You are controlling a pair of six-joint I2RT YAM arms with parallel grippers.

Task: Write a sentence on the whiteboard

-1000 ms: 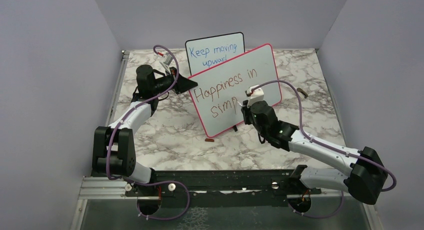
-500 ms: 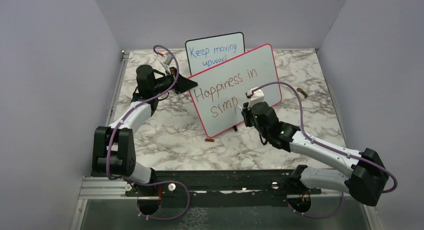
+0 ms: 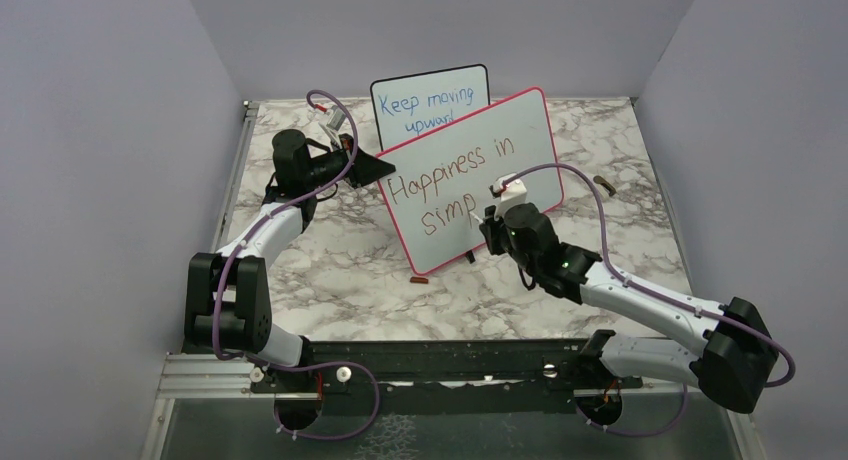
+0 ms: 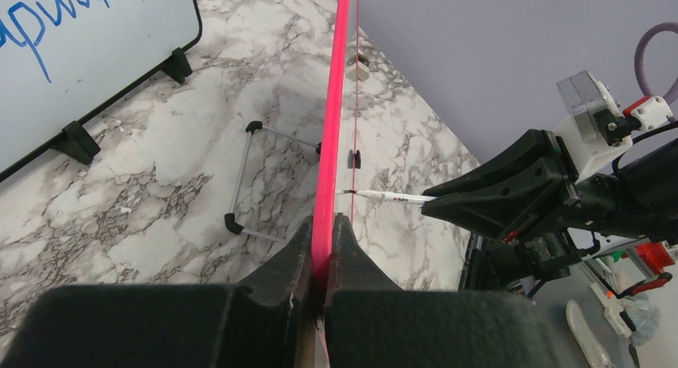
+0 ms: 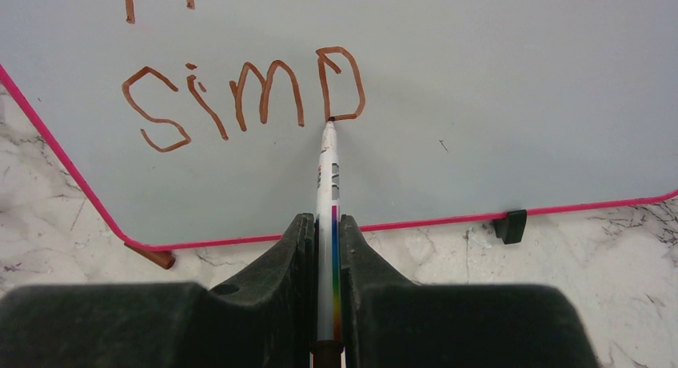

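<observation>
Pink-framed whiteboard [image 3: 528,122] stands tilted mid-surface [image 3: 340,270]; sentence [image 3: 440,176] reads "Happiness in simp". Left end effector [image 4: 324,226] is clamped on its frame at 9 o'clock. Right end effector [image 5: 326,224], at the board's 5 o'clock, is clamped on marker [image 5: 327,164], tip touching the "p".

The whiteboard [image 3: 530,130] has a smooth, glossy white face and a pink-red frame that looks like plastic. The smaller board [image 3: 430,83] behind it has the same slick face in a black plastic frame. The table [image 3: 340,250] has a smooth marble-patterned top with a slight sheen. The fingers of the left gripper [image 4: 322,228] and right gripper [image 5: 326,224] are matt black plastic. The marker [image 5: 328,176] has a shiny white plastic barrel. The wire stand [image 4: 242,172] is thin bare metal with black caps. The near rail [image 3: 200,380] is dull metal.
</observation>
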